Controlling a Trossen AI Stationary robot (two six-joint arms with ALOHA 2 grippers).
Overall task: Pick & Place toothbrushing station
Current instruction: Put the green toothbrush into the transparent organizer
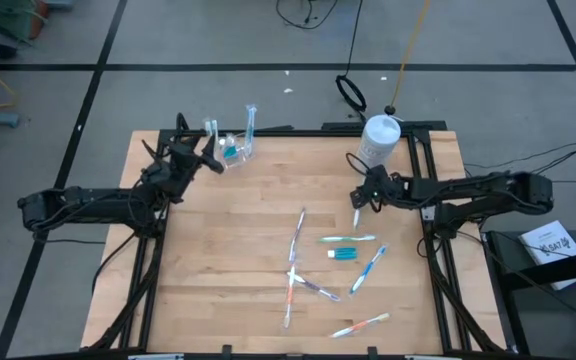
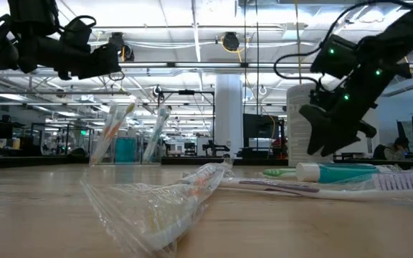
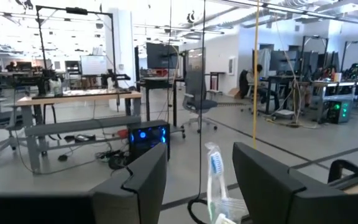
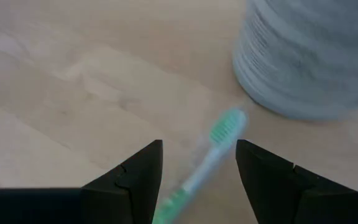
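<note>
A small clear cup point(image 1: 233, 150) stands at the far left of the table with three toothbrushes point(image 1: 251, 122) upright in it. My left gripper point(image 1: 206, 158) is part open, well above the cup's height. In its wrist view a blue-bristled toothbrush point(image 3: 214, 177) stands between its fingers point(image 3: 199, 180), apart from both. My right gripper point(image 1: 360, 200) is part open just above the table near the white bottle point(image 1: 379, 140). A green toothbrush point(image 4: 219, 140) runs between its fingers point(image 4: 199, 168). Several loose toothbrushes point(image 1: 298, 240) and a teal toothpaste tube point(image 1: 344, 255) lie on the table's middle and near right. My right gripper has the green toothbrush's neck point(image 4: 197, 174) in the gap between its part-open fingers, which slant down from the table's right. The head points past the fingertips toward the white bottle. I cannot tell whether a finger touches it or whether it lies on the table.
The large white bottle point(image 4: 309, 56) stands at the far right, close beyond my right gripper. A clear-wrapped toothbrush point(image 2: 171, 201) lies nearest the low camera. Bare wood shows on the table's left half point(image 1: 218, 260).
</note>
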